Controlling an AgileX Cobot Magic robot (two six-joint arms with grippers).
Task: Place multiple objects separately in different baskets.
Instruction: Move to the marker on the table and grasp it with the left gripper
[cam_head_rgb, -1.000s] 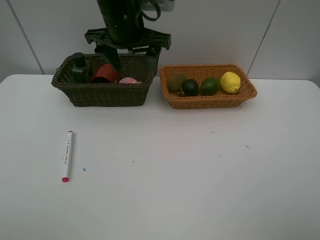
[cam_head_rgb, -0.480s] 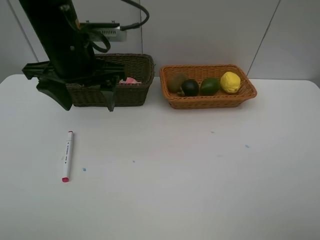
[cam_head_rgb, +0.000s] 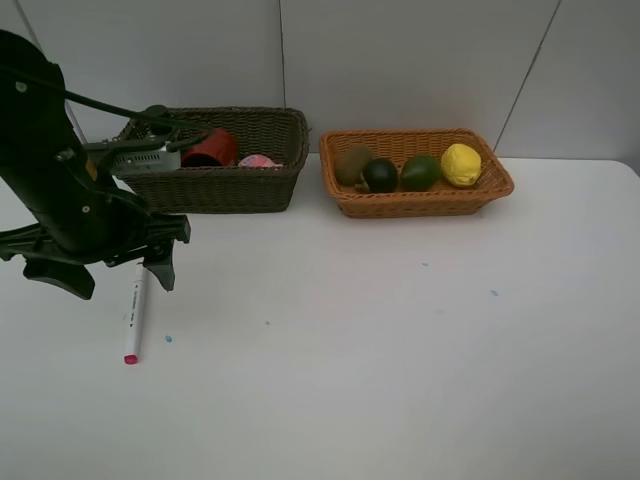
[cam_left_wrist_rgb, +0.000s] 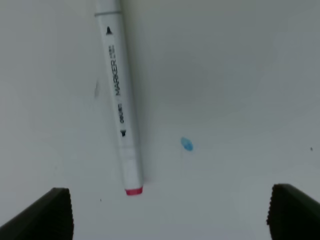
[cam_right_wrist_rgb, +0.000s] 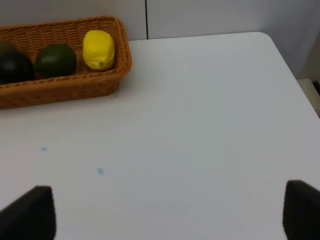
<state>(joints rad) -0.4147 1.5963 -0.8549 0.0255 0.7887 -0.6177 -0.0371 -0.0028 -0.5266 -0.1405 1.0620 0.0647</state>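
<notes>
The left claw (cam_head_rgb: 112, 278) hung wide open over the white marker (cam_head_rgb: 133, 314), holding nothing. The marker lay flat on the white table (cam_head_rgb: 400, 350). The right claw (cam_right_wrist_rgb: 170, 212) was wide open and empty too.

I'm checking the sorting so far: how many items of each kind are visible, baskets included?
Baskets: 2, dark basket and orange basket
Fruits: 4, kiwi, dark fruit, avocado, lemon
Cups: 1, red cup
Pink bottles: 1
Markers: 1
Dark green objects: 1
Total: 10
</notes>
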